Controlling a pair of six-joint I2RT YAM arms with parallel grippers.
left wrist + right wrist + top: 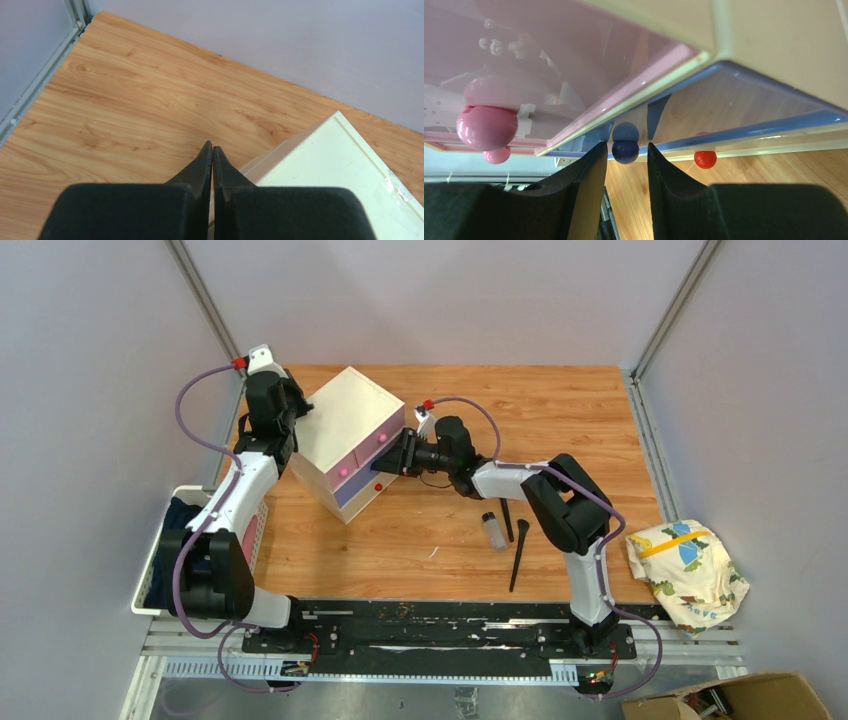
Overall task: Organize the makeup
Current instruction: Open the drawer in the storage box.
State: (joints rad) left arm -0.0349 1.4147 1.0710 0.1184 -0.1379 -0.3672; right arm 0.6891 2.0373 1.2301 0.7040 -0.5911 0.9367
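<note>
Left fingers (204, 167) clenched empty beside box (345, 425); right fingers (591, 172) parted around blue knob (625, 151); drawer contents unclear.

The top external view looks down from above and behind the arm bases, far enough to hold the whole desk (560, 410) and both arms. The left wrist view looks along the left fingers (202, 170) down to the desk, with a corner of the cream box (330, 170) just right of them. The right wrist view is very near the box front, with a blue knob (625, 151) between the right fingers (589, 190). All three views share the box.
</note>
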